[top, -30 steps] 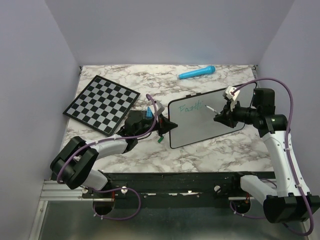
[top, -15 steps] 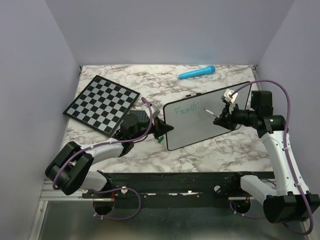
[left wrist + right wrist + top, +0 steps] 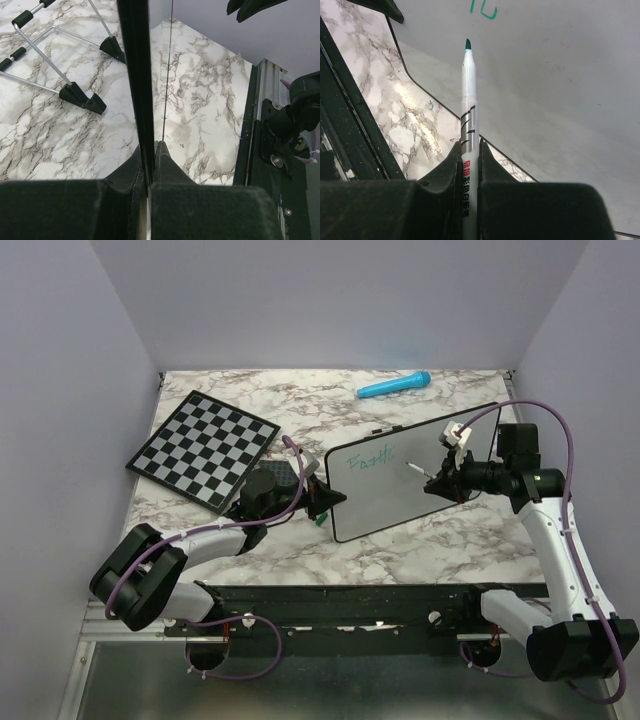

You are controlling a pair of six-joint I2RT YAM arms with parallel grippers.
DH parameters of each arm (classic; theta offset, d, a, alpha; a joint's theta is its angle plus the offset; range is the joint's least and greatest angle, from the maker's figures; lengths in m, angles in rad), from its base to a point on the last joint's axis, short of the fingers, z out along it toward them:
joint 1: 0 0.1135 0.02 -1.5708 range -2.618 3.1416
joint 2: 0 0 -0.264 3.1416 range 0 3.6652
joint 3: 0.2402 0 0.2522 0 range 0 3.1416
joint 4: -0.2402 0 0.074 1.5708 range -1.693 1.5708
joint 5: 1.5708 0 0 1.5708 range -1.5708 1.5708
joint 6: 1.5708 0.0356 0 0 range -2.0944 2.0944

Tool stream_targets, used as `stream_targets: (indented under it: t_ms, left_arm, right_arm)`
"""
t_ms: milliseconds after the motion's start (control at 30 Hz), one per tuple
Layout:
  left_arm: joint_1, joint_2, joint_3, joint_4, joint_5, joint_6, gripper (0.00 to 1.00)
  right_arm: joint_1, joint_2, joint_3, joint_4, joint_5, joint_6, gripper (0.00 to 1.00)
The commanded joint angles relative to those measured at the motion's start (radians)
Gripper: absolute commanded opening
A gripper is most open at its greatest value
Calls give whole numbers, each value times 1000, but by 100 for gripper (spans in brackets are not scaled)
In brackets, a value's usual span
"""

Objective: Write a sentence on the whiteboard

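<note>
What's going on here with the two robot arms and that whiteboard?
The left claw clamps the whiteboard by its left edge, steadying it. The right claw holds a green-tipped marker pointed at the board, its tip just right of a short line of teal writing near the top. Whether the tip touches is unclear. The sentence looks barely begun.

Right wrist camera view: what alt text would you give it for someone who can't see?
The robot's right hand grips a white marker with a green tip, pointed at the whiteboard. A bit of green writing shows at the top edge, and marble table lies to the left.
</note>
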State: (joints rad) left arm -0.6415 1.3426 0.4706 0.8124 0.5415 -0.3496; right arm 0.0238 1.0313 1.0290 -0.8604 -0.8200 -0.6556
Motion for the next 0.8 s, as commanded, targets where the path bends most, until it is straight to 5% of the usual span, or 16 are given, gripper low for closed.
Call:
stream_targets:
  t_ms: [0,767]
  left_arm:
    - [9,0,-26,-82,-25,40,0]
    - [9,-5,-44,-56,-49,-2,0]
  right_arm:
    - [-7,7,-12,23,-39,-1,1]
    - [-7,-39,-47,159,10,97,1]
